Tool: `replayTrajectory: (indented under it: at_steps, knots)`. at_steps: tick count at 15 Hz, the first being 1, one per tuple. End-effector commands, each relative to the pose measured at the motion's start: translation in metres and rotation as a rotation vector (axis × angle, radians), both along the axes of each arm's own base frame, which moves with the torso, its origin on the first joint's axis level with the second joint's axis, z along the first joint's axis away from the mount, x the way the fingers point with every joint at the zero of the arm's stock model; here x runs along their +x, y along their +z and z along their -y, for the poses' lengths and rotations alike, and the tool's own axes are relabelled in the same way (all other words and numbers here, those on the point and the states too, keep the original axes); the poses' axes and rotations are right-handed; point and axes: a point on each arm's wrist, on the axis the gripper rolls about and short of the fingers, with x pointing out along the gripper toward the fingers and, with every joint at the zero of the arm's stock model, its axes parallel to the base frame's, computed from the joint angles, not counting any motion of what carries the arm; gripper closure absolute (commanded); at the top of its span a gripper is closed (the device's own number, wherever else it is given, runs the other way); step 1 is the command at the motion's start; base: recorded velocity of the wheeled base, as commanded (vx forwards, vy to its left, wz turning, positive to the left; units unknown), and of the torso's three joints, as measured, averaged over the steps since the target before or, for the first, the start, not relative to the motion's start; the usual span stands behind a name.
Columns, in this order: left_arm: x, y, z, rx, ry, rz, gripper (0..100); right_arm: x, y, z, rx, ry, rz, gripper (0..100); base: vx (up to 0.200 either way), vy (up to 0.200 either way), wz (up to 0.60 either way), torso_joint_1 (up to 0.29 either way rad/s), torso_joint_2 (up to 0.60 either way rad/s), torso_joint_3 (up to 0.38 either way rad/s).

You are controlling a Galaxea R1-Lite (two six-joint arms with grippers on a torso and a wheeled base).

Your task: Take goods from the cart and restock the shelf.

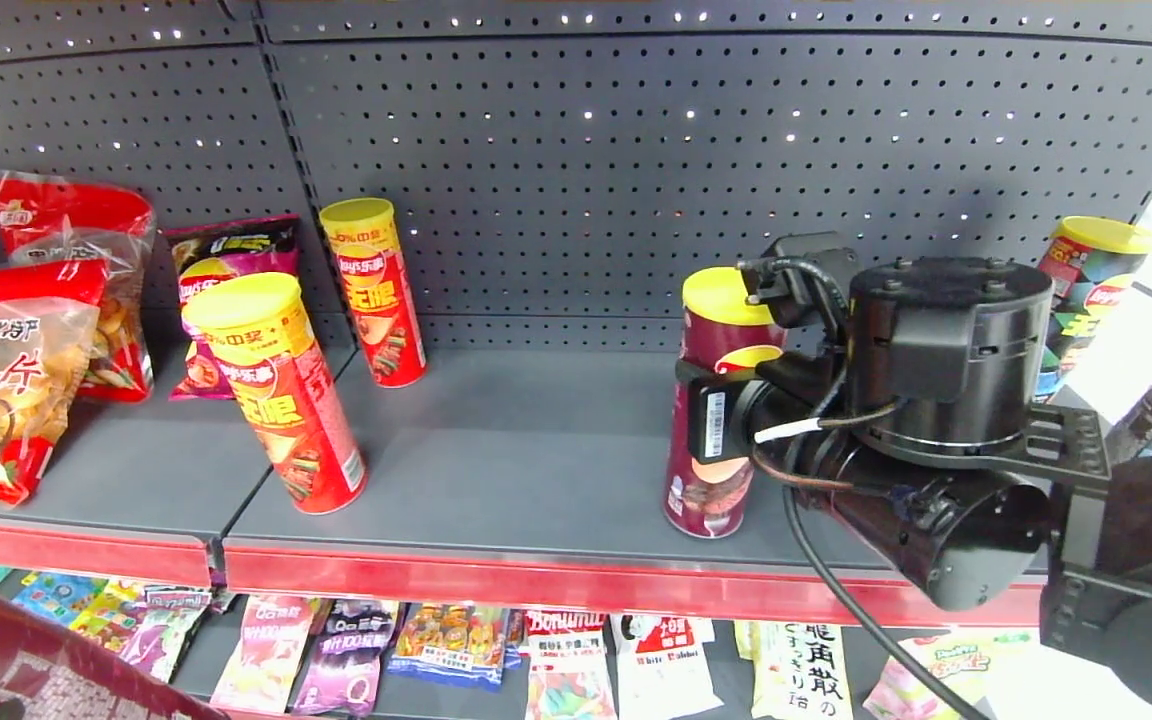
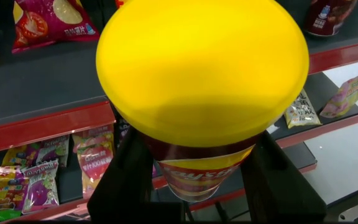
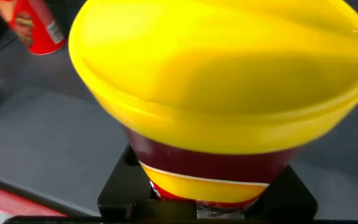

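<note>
My right gripper clamps a glossy maroon chip tube, 3 o'clock on shelf; left gripper clamps round yellow-lidded tube.

The right arm is glossy black: a fat cylindrical wrist housing with small screws around its top, a flat perforated bracket, a white barcode label, and black, white and brown cables. The left gripper has matte black jaws.
</note>
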Motion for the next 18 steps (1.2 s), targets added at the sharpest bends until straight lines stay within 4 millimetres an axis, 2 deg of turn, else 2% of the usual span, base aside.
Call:
replayTrajectory:
  at_steps: [1,5,18]
  knots:
    - [0.000,0.001,0.000,0.000,0.000,0.002,100,-0.003,-0.002,-0.004,-0.004,0.015,-0.004,100,0.000,0.000,0.00,0.000,0.00,0.000]
    - [-0.002,0.000,0.000,0.000,0.000,0.010,100,-0.003,-0.009,-0.009,-0.012,0.027,-0.020,100,0.000,0.000,0.00,0.000,0.00,0.000]
    - [-0.001,-0.001,0.000,0.000,-0.001,0.005,100,-0.008,-0.013,-0.009,-0.015,0.041,-0.031,100,0.000,0.000,0.00,0.000,0.00,0.000]
